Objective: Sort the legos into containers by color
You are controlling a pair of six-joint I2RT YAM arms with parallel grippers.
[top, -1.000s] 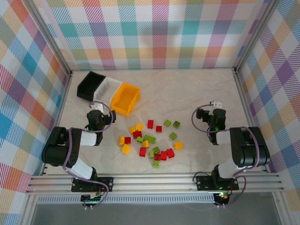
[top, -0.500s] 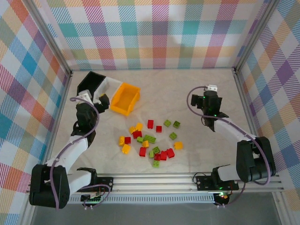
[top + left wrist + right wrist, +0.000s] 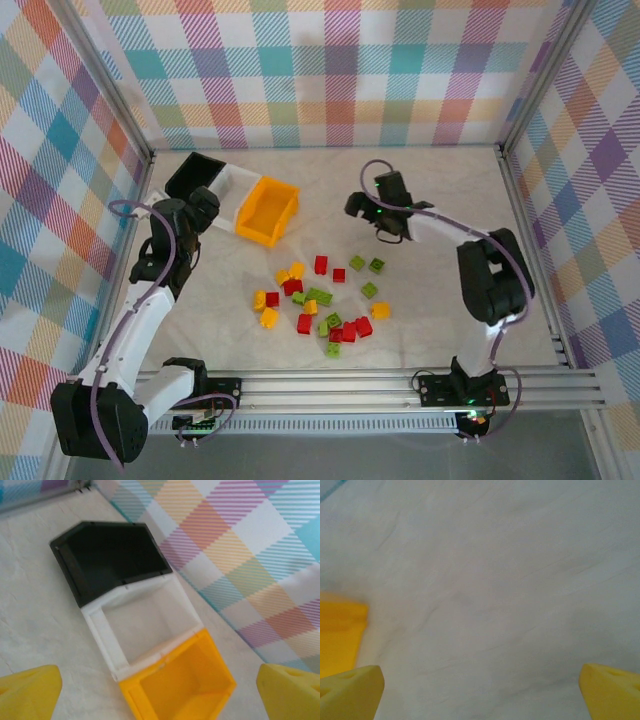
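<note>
1. Checked walls (image 3: 330, 70) in many colours stand on three sides of the pale tabletop (image 3: 450, 310). A metal rail (image 3: 330, 385) runs along the near edge, by the arm bases.
2. The left pincer (image 3: 203, 206) has its two yellow fingers (image 3: 27, 695) wide apart and holds nothing.
3. Three bins sit in a row just in front of the left pincer, touching side by side. The black bin (image 3: 67, 572) is farthest from it, the white bin (image 3: 97, 630) is in the middle, and the orange-yellow bin (image 3: 175, 695) is closest.
4. All three bins look bare inside in the left wrist view.
5. The right pincer (image 3: 360, 205) is also spread wide apart and holds nothing. It hangs over bare tabletop, with the orange-yellow bin off to one side of it.
6. In the right wrist view, a blurry orange-yellow shape (image 3: 340, 635) shows at the left, beside one finger (image 3: 612, 687).
7. The legos (image 3: 320, 295) lie loose in a bunch on the tabletop, nearer the arm bases than both pincers, with bare tabletop in between.
8. The legos are little bumpy bricks in red, yellow and green, all mixed up together. Some touch each other and some lie a bit apart.
</note>
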